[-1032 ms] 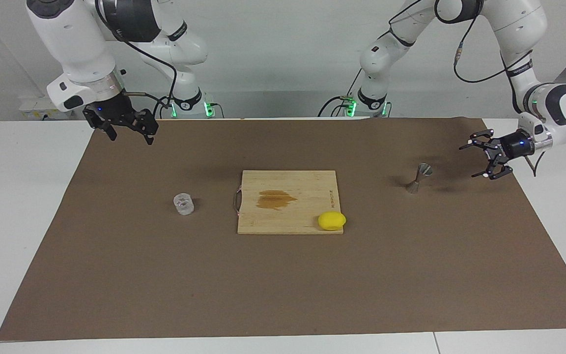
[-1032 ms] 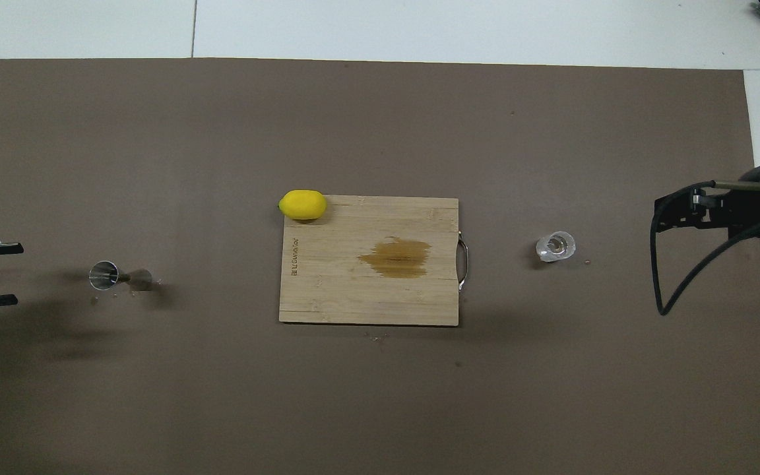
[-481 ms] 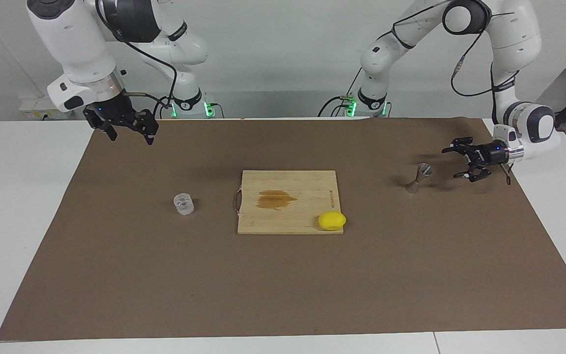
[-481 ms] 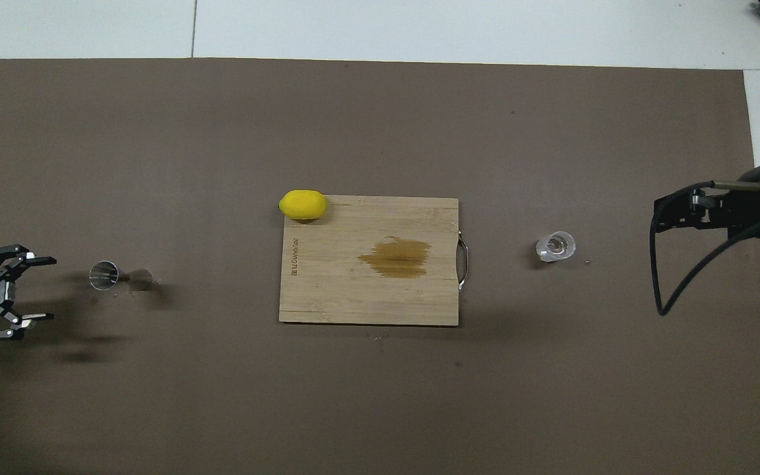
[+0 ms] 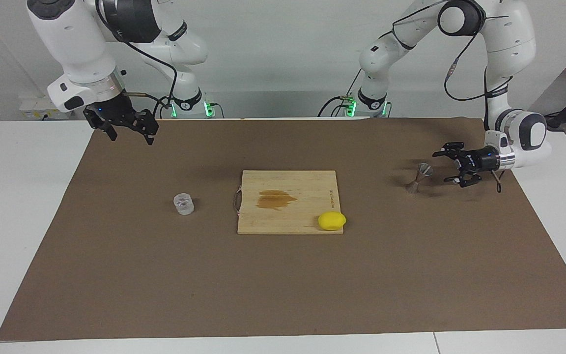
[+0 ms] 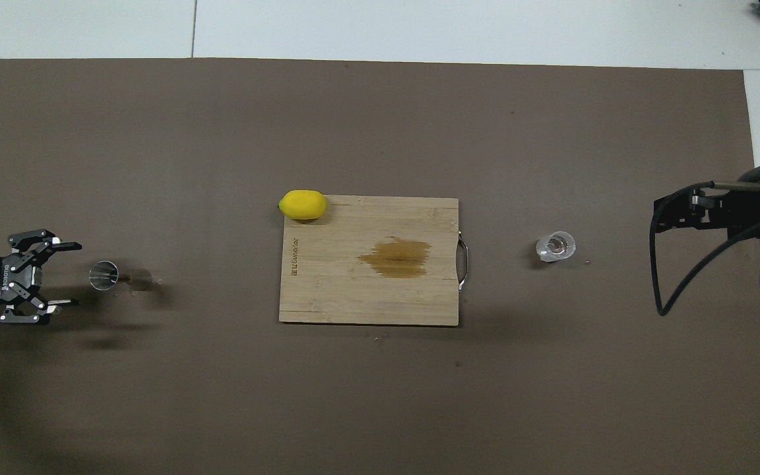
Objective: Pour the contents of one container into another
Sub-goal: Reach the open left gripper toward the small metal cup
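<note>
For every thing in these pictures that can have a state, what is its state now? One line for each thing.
glass cup: upright on the mat, not held
jigger: standing on the mat, untouched
lemon: lying on a corner of the board
cutting board: flat, with a brown stain
left gripper: open, beside the jigger, holding nothing
right gripper: open, raised, holding nothing

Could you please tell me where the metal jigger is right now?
The jigger stands upright on the brown mat toward the left arm's end of the table, between the cutting board and the open left gripper, which is close beside it.
</note>
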Tool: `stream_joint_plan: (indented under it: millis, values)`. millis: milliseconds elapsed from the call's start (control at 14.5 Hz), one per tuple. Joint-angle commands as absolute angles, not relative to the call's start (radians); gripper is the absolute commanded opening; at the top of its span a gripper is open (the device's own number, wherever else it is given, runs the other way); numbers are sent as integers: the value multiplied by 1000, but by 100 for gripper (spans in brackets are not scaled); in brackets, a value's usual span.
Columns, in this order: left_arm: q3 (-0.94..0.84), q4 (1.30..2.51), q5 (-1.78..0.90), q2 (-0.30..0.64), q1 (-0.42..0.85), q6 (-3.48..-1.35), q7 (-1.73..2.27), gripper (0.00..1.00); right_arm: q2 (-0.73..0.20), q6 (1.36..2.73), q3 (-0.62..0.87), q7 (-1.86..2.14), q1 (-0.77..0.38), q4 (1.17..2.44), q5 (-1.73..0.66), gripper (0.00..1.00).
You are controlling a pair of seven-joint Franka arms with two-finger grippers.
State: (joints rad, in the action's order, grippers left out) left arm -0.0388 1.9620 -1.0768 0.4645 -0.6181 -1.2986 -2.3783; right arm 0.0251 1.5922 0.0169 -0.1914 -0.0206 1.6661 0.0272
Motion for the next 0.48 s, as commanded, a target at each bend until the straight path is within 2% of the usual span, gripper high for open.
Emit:
stream_joint_plan:
  millis: [0, 413]
  values:
    - [-26, 2013, -1098, 445, -591, -1319, -2405, 100, 49, 1597, 20, -167, -17, 1695, 31, 100]
    - [-26, 2034, -1097, 440, -569, -1313, -2408, 100, 49, 1598, 20, -167, -15, 1697, 31, 100]
